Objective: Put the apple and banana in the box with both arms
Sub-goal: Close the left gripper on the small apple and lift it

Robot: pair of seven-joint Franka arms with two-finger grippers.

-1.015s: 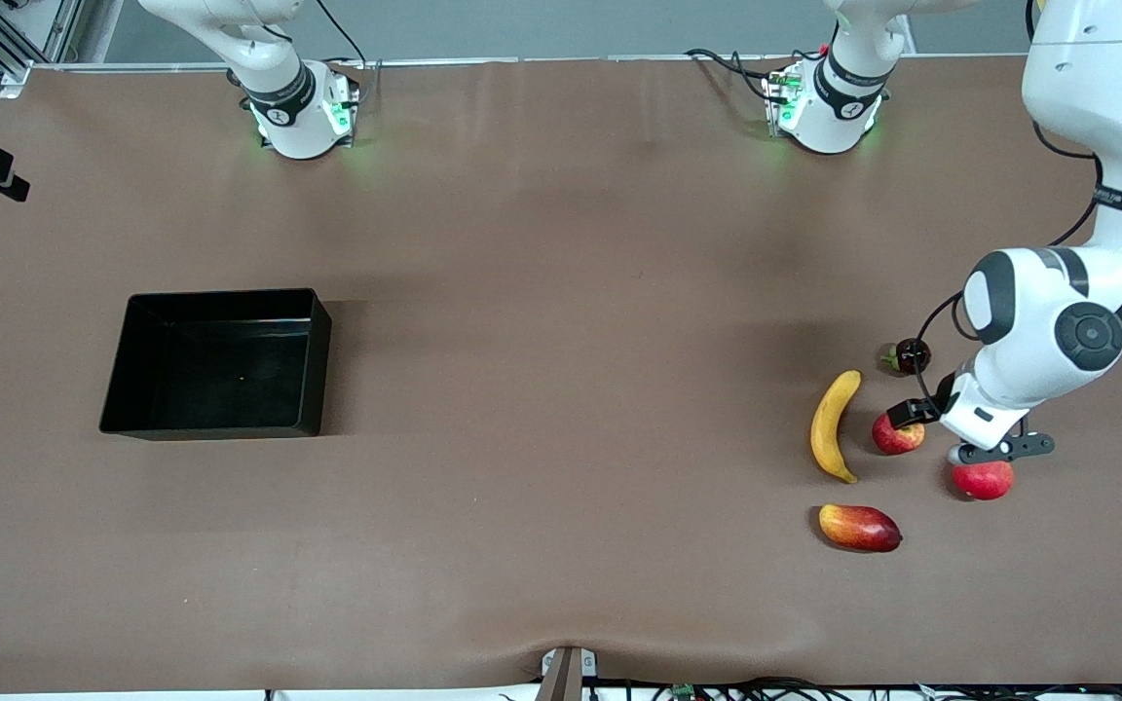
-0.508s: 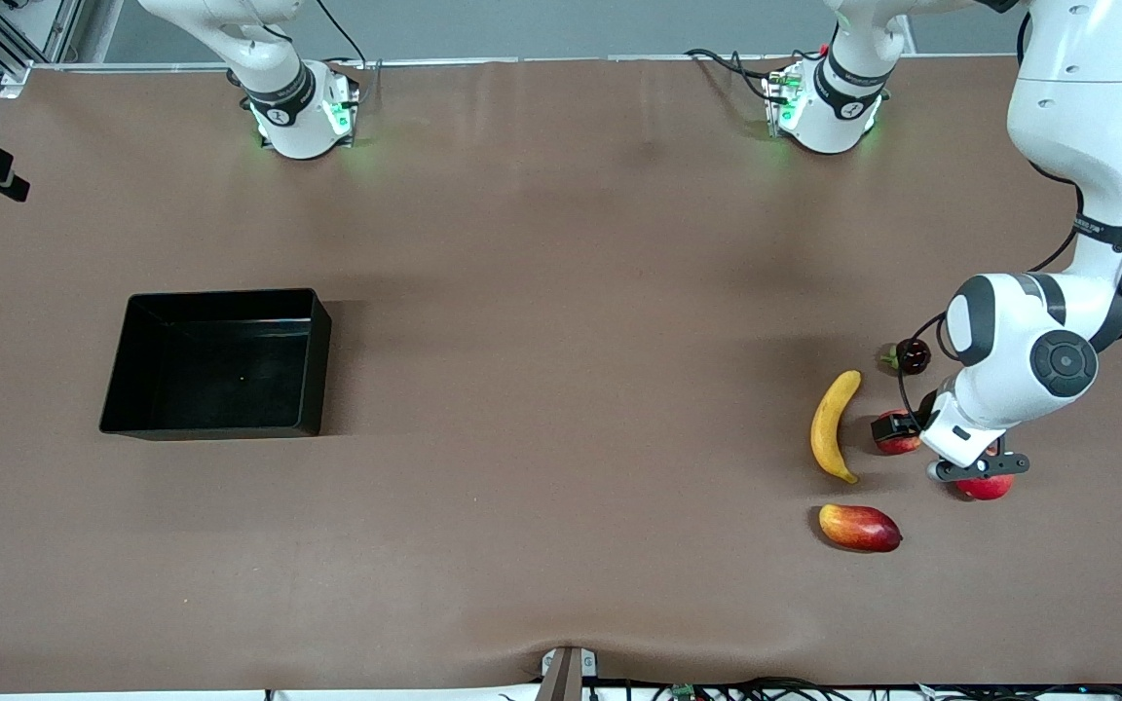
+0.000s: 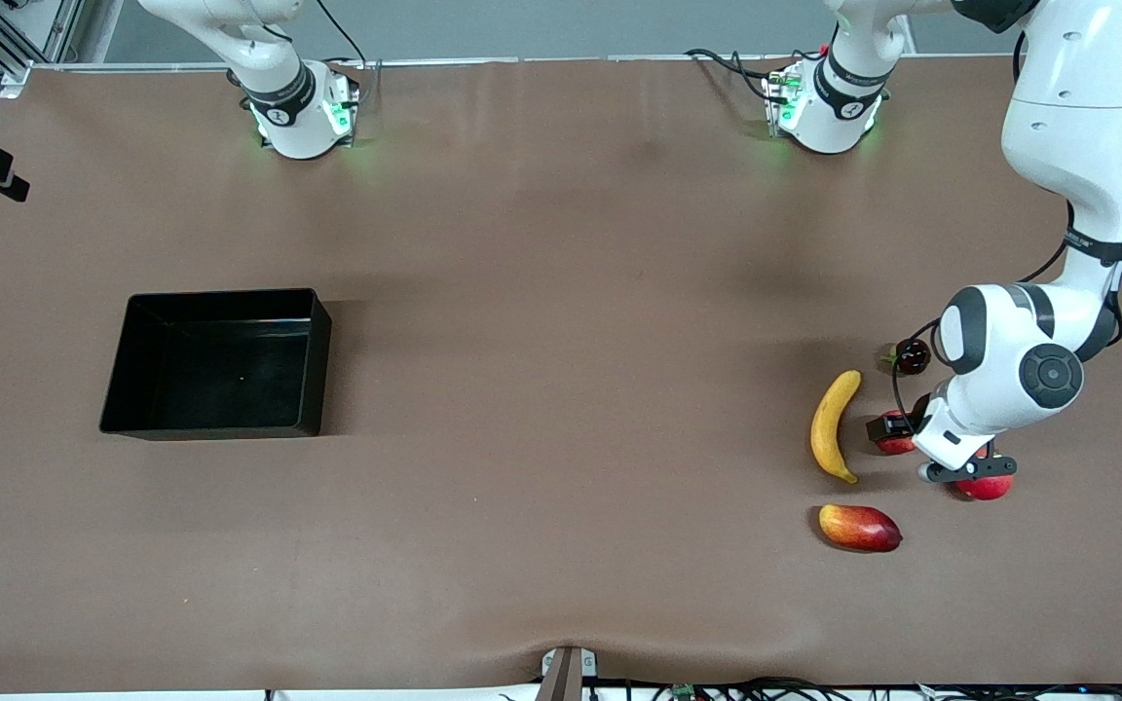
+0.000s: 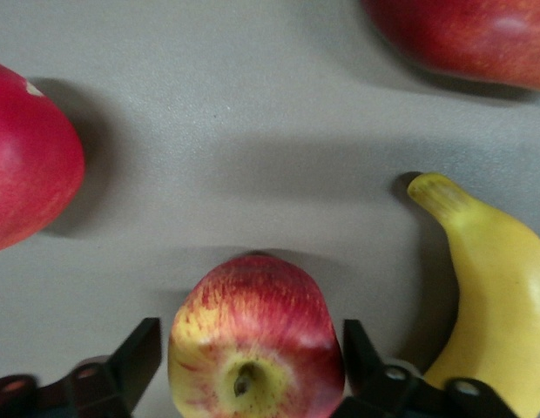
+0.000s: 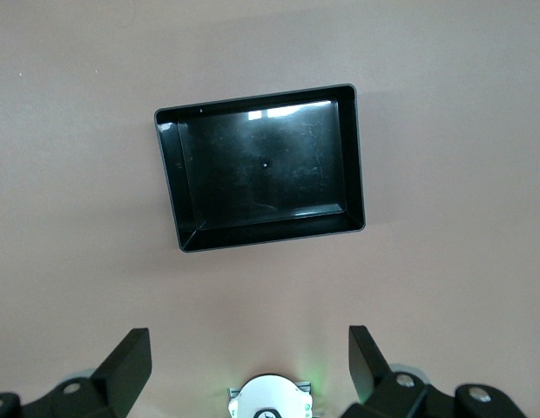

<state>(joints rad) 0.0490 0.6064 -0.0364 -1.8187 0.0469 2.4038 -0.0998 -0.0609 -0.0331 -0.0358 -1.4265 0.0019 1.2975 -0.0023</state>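
The apple (image 4: pixel 257 348), red with yellow patches and a stem dimple, lies on the table. My left gripper (image 4: pixel 250 366) is open and low over it, one finger (image 4: pixel 135 361) on each side with a small gap. In the front view the left hand covers most of the apple (image 3: pixel 896 446). The yellow banana (image 3: pixel 834 425) lies beside the apple, toward the right arm's end; it also shows in the left wrist view (image 4: pixel 492 296). The black box (image 3: pixel 218 362) stands empty near the right arm's end. My right gripper (image 5: pixel 248 366) is open and empty, high over the table, with the box (image 5: pixel 263 228) in its view.
A plain red fruit (image 3: pixel 988 487) lies close beside the left hand, nearer the front camera than the apple. A red-yellow mango (image 3: pixel 858 527) lies nearer the front camera than the banana. A small dark fruit (image 3: pixel 912 356) lies farther from the front camera than the apple.
My left arm has shifted toward the banana and come down over the apple, hiding more of it. The fruit and the box have not moved.
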